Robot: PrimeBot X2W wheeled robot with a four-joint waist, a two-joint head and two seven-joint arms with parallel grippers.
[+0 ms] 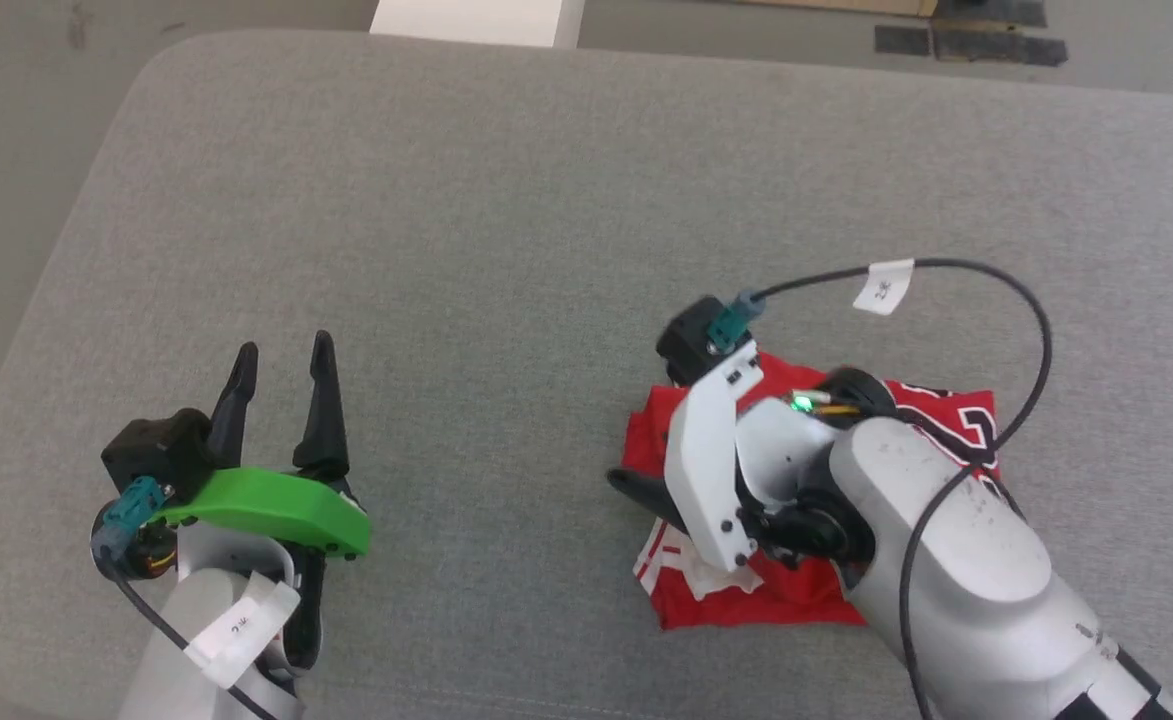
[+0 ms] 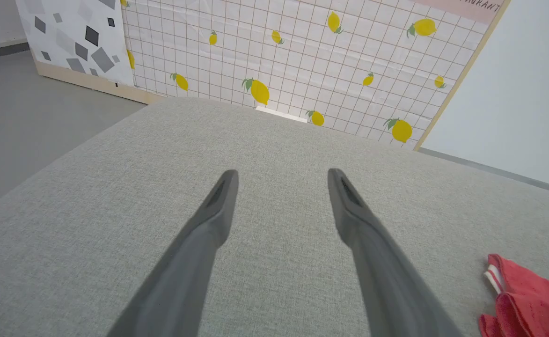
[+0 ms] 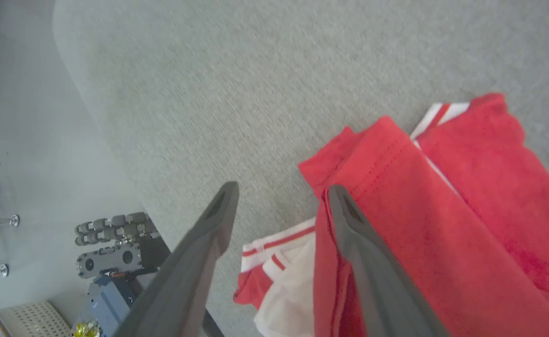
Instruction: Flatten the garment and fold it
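- Loosely folded, the garment (image 1: pixel 776 600) lies near right; the right end effector (image 3: pixel 282 188) hovers spread over its edge, gripping nothing.
- Spread too, the left end effector (image 1: pixel 284 350) stands clear.

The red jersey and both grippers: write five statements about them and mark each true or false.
1. The garment lies bunched in folds on the grey cushion. True.
2. The left gripper is shut on the garment. False: it is open over bare cushion, apart from the cloth.
3. The right gripper is open at the garment's edge. True.
4. The garment's trim is plain black. False: it is striped white and red.
5. A lemon-patterned panel stands beyond the cushion. True.
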